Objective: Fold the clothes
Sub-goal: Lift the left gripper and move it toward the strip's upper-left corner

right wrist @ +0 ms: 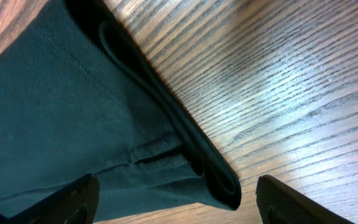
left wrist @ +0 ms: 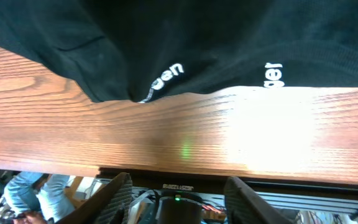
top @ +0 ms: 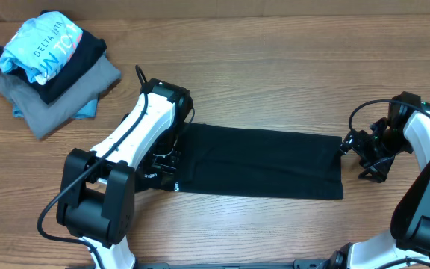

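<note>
While the black garment (top: 260, 161) lies flat mid-table as a long folded strip running left to right, one arm sits at each end of it. left fingers (left wrist: 115, 196) are apart with nothing between them, above the garment's left end near its hem. White lettering (left wrist: 166, 78) shows on that hem in the left wrist view, one patch sitting at a small peak in the fabric edge. right fingers (right wrist: 73, 200) are spread wide and not gripping; the garment's right end, a thick rolled fold, lies on the table between them in the right wrist view. Overhead, the left arm covers the strip's left end and the right one is just beside its right end. A pile of other clothes (top: 51, 71) (light blue printed, black, grey) sits in the far left corner, well apart from the strip
</note>
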